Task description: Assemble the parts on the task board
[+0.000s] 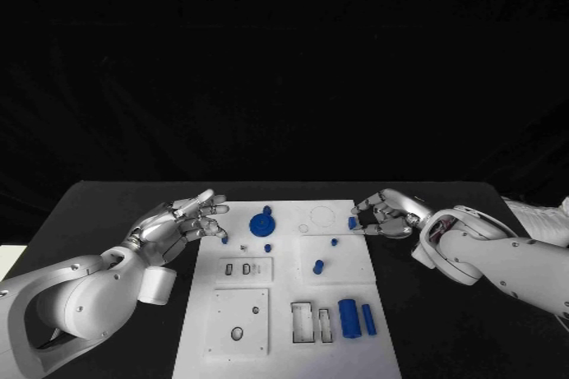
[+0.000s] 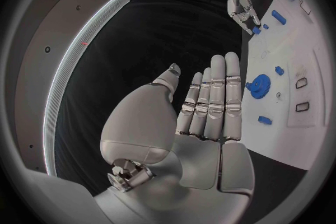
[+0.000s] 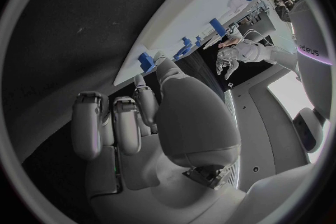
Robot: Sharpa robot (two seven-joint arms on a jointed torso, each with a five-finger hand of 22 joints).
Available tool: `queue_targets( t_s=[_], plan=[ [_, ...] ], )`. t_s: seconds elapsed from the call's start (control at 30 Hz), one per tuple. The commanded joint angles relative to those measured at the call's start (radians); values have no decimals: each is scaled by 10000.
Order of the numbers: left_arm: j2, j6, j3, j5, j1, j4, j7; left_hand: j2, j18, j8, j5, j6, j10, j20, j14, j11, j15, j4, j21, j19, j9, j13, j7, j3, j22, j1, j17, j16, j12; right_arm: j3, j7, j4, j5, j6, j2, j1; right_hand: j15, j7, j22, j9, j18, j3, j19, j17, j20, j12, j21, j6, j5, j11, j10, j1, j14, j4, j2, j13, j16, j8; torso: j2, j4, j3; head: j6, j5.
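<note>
Black counter — matte, dark surface. White task board lies flat at its middle, long side running away from the robot — counter exposed on both flanks.

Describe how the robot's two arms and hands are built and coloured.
Both arms have smooth, glossy white rounded shells: the left arm and the right arm. The left hand and right hand are silver metal with segmented fingers and a rounded palm casing. Some red wiring shows in a gap in the right arm's casing near the wrist.
</note>
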Motion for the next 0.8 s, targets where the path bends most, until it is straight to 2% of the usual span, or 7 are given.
queue_targets(
  t_s=[0.03, 0.37, 0.8],
  plan=[
    [10, 236, 2, 13, 1, 8, 42, 86, 132, -33, -9, -69, -76, 0, 52, 1, 34, -61, -55, 71, -11, -16, 25, 24, -9, 48, -17, -68, -44, 5, -148, -56, -158, 58, 65, -10, 55, 1, 21, 5, -145, 37, -39, 1956, 30, 14, -7, -38, 66, 2, 11, -22, 889, -7, 95, 317, 36, -32, -11, -5, -5, -5, 4],
    [12, 248, 1, 13, 1, 27, 22, 93, 132, -34, -10, -70, -78, 1, 50, 1, 34, -73, -68, 74, -11, -24, 25, 31, -22, 54, -24, -76, -43, 5, -203, -197, -231, 263, 248, -11, 37, -13, 74, 38, -153, 363, -14, 1988, 16, 89, 22, 184, -213, -23, 59, 185, 897, -177, 415, 377, 52, 16, -5, -14, -4, -16, 26],
    [9, 276, 1, 13, 1, 30, -14, 93, 132, -34, -10, -70, -78, 1, 50, 1, 34, -73, -68, 74, -11, -24, 25, 31, -22, 54, -24, -76, -43, 6, -194, -255, -263, 426, 350, -11, 4, -67, 154, 60, -168, 654, 16, 2041, -9, 186, 61, 449, -298, -67, 122, 269, 910, -317, 578, 451, 80, 51, -1, -18, -10, -13, 42]
  ],
)
